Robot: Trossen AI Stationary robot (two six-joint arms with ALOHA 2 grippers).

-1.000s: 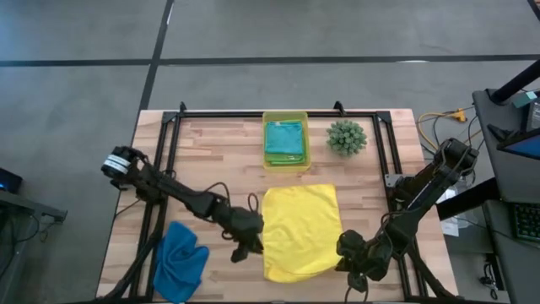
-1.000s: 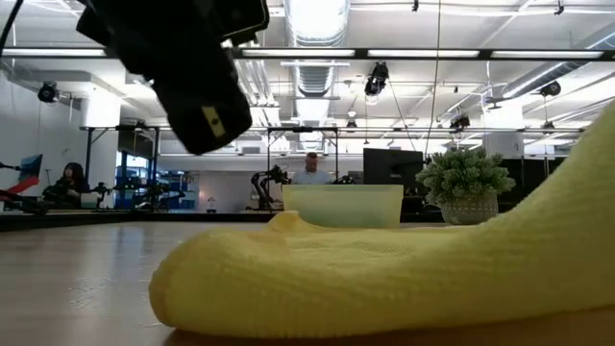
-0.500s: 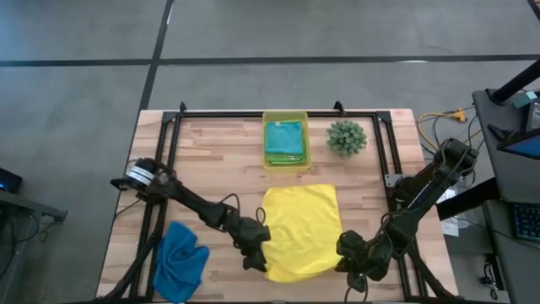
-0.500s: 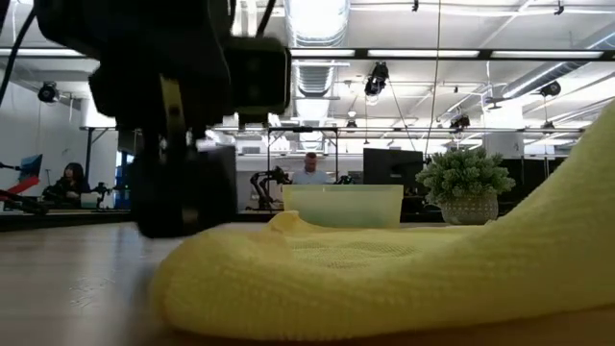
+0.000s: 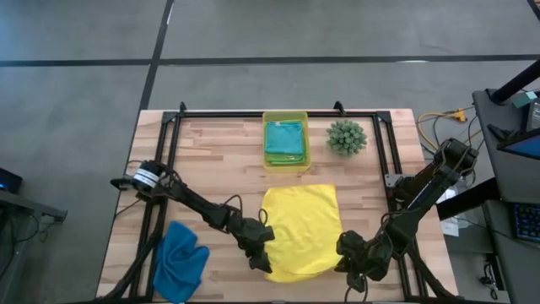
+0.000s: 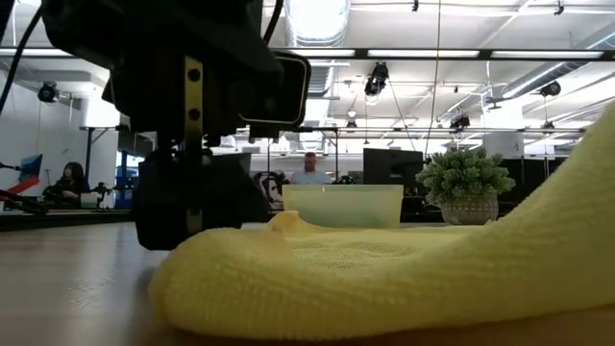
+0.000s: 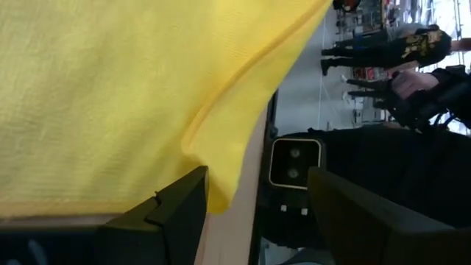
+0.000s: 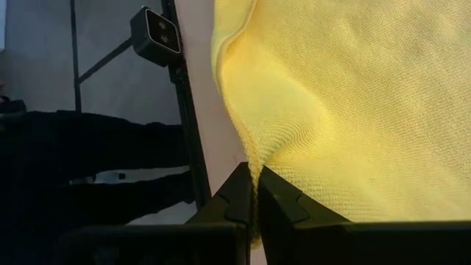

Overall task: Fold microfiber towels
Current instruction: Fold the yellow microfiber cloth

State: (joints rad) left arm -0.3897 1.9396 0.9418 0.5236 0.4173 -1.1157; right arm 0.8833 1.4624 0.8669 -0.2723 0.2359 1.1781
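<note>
Yellow towel (image 5: pixel 301 230) lies spread on the wooden surface (image 5: pixel 219 160), centre front, near edge slightly rumpled. In the low view the yellow cloth fills the foreground as a raised fold.

Right end effector (image 5: pixel 348 257) sits at the towel's near right corner. Right wrist view: its two fingers are pressed together with a pinch of the yellow edge caught between them; the cloth rises from that pinch in a ridge.

Left end effector (image 5: pixel 261 254) is at the towel's near left corner. Left wrist view: fingers (image 7: pixel 173 213) stand apart, the towel's corner hanging just beside one of them, nothing gripped.

Blue towel (image 5: pixel 181 259) lies crumpled at the near left of the surface, well apart from the yellow one.

Yellow-green bin (image 5: pixel 285 140) stands at the far centre and holds a folded teal towel (image 5: pixel 284 139); a lime edge shows beneath it. Small green plant (image 5: pixel 347 136) stands just right of the bin.

Low view, background: a person (image 6: pixel 309 169) beyond the bin and another seated person (image 6: pixel 70 179) at far left.
</note>
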